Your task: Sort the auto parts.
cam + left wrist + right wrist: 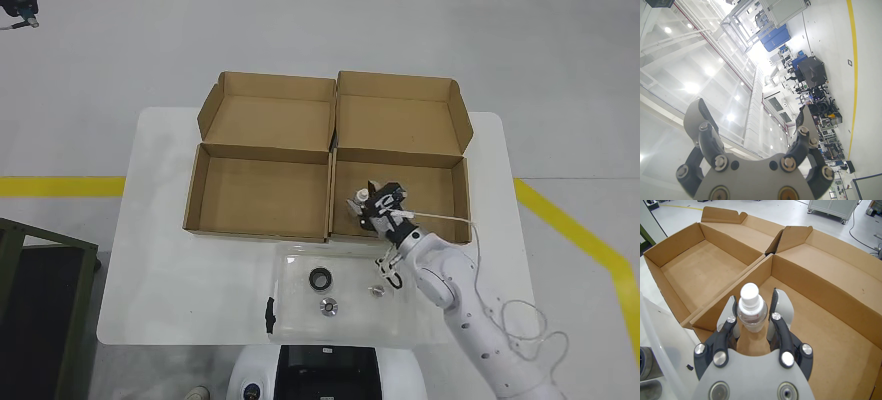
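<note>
My right gripper is opening around a small clear bottle with a white cap, over the near left corner of the right cardboard box. From above, the right gripper hangs just inside that right box. A clear plastic tray at the table's front holds a black ring part, a round metal part and a small metal part. My left gripper is open with nothing between its fingers and points up toward the ceiling.
The left cardboard box sits open beside the right one, their walls touching. Both lids stand folded back at the far side. A small black piece sits at the tray's left edge. White table surface lies left of the tray.
</note>
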Motion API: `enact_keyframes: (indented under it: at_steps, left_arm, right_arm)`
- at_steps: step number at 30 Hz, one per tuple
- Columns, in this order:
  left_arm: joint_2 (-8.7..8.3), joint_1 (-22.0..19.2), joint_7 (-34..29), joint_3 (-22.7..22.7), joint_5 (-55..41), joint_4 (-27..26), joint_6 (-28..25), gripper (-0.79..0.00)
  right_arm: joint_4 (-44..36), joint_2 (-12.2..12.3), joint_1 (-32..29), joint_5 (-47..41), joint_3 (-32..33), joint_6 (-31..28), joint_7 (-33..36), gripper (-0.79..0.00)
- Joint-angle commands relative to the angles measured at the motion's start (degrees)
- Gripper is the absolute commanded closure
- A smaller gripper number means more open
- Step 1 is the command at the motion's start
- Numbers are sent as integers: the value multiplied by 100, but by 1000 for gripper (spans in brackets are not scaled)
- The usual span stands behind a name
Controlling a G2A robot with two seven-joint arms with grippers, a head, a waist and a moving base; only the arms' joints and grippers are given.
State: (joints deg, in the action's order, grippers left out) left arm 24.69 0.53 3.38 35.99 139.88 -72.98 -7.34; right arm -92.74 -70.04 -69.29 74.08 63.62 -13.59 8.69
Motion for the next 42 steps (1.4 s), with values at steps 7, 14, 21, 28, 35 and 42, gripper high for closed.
enact_keyframes:
  at_steps: [7,14,21,28,35,42]
  left_arm:
    - [0,0,0,0,0,0,0,-785]
    - [0,0,0,0,0,0,0,-785]
    - [0,0,0,0,0,0,0,-785]
    - [0,0,0,0,0,0,0,-785]
    - [0,0,0,0,0,0,0,-785]
    - [0,0,0,0,0,0,0,-785]
  right_arm:
    - [-564,49,-285,132,252,-28,-57,-785]
    - [-1497,197,-917,459,741,-617,167,-785]
    - [-2406,364,-1709,528,1248,-1685,712,-785]
    - [-3025,502,-2361,317,1588,-2723,1264,-785]
    - [-3330,603,-2673,542,1806,-3214,1733,-785]
    - [-3373,670,-2816,390,1900,-3464,2047,-785]
